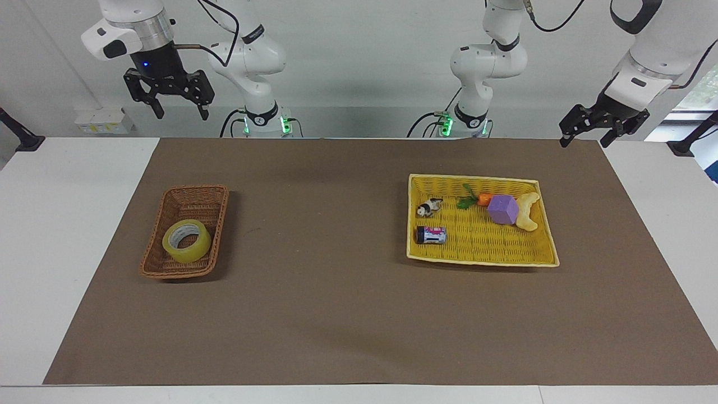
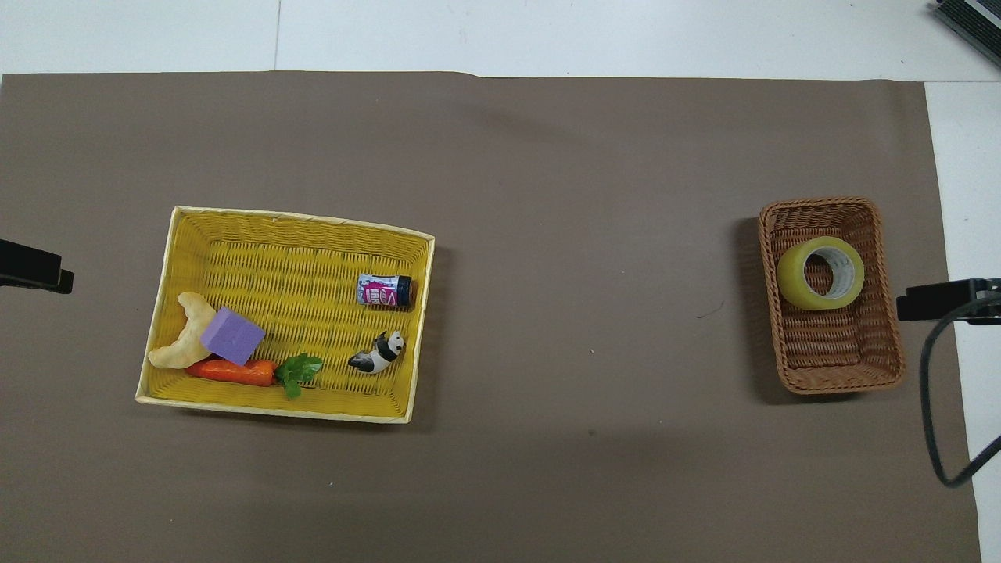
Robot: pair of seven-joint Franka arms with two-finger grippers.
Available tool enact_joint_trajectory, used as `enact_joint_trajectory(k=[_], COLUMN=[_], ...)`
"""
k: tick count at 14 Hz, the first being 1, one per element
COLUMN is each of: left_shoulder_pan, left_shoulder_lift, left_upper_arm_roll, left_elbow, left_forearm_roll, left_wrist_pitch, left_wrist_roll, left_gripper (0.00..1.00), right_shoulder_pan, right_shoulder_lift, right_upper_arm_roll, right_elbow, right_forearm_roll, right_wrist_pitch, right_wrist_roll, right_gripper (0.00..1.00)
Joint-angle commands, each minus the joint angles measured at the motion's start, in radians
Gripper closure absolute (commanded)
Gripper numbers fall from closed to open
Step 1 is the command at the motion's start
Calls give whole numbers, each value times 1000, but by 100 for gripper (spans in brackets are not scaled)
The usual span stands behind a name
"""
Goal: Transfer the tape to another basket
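Yellowish tape [image 1: 186, 240] flat in basket [image 1: 168, 268] at mat's right-arm end; below open, empty right gripper [image 1: 168, 104], the nearer; left gripper [image 1: 603, 133] open too

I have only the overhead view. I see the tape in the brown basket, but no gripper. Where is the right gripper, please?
Observer: The right gripper hangs high and open at the right edge of the overhead view, not over the basket.
Operator: Does anything touch the tape?
Observer: No. The tape lies free in the basket.
Operator: And the left gripper?
Observer: The left gripper waits open, raised over the corner of the mat at its own end.
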Motion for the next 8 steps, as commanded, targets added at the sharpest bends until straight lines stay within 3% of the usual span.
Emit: enact_joint_trajectory(k=[1,3,8], left_shoulder_pan=[-12,-12,-12], left_shoulder_lift=[-5,-5,-5], left_upper_arm_roll=[10,10,10], left_elbow=[4,4,4], left_forearm_roll=[14,14,14], left_wrist_pitch=[-14,-14,-14], left_wrist_roll=[4,4,4], left_gripper=[0,0,0], right_shoulder_pan=[1,-2,-7], right_shoulder_lift=[1,55,48], right_upper_arm_roll=[7,7,6], right_elbow=[10,78,64], right_forearm_roll=[9,10,28], right_wrist_pitch=[13,-13,-11], right_wrist_roll=[-10,-8,-4], right_gripper=[0,0,0])
